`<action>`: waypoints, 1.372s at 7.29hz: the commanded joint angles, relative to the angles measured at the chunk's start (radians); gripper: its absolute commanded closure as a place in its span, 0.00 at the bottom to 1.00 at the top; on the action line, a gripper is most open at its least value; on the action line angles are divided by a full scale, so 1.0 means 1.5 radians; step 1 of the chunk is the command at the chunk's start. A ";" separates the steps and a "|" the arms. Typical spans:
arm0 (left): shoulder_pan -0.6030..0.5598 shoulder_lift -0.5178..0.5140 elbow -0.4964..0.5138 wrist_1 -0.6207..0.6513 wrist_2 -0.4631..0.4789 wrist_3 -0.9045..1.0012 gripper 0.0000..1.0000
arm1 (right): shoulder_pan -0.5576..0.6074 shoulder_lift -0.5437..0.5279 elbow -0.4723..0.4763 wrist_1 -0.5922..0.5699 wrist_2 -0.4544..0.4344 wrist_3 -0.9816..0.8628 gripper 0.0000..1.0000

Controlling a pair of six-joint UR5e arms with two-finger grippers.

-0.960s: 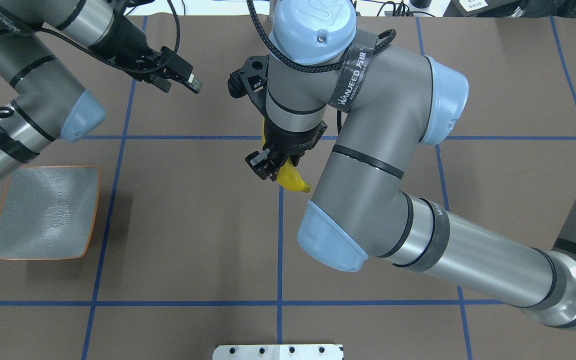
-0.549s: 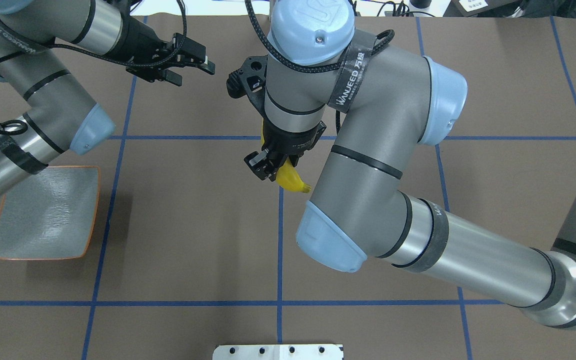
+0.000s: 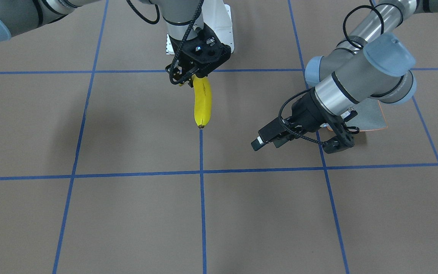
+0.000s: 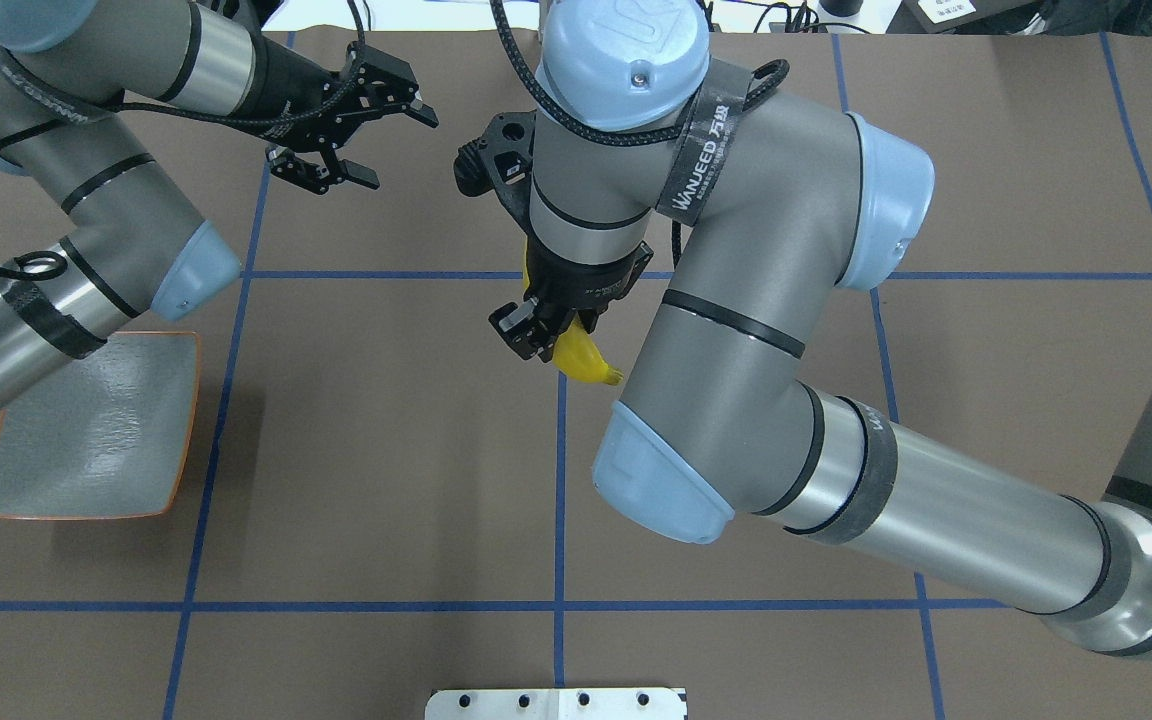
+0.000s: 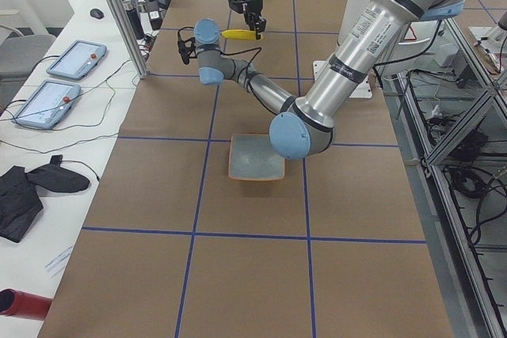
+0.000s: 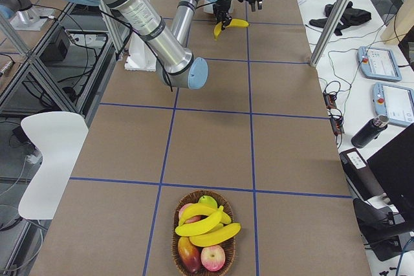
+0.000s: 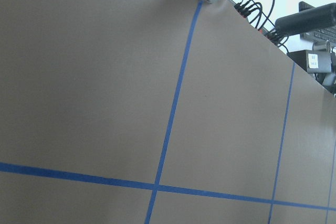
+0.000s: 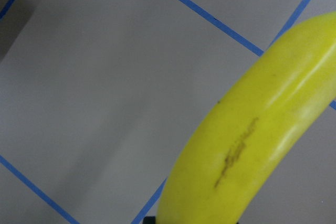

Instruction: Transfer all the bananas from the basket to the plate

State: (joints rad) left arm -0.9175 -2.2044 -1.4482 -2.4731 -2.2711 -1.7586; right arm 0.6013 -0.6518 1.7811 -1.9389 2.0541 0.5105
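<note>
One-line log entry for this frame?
right gripper: shut on banana, mid-air | left gripper: open, empty | plate: empty | basket: more bananas inside

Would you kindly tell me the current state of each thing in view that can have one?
right gripper: shut on the banana.
banana: gripped around its middle, in the air.
left gripper: open, empty.
plate: empty.
basket: holds the remaining bananas and other fruit.
</note>
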 commanded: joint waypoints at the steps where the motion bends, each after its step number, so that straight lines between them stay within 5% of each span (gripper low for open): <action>1: 0.022 0.000 0.001 -0.092 -0.001 -0.055 0.01 | -0.001 0.000 0.001 0.000 0.001 -0.001 1.00; 5: 0.070 -0.001 -0.006 -0.222 0.001 -0.109 0.01 | -0.002 0.000 0.000 0.000 0.004 -0.001 1.00; 10: 0.122 -0.034 -0.005 -0.225 0.056 -0.110 0.01 | -0.002 0.000 0.006 0.000 0.008 -0.002 1.00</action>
State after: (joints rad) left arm -0.7521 -2.2450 -1.4572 -2.8100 -2.2168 -1.9221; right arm 0.5982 -0.6519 1.7865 -1.9378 2.0660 0.5078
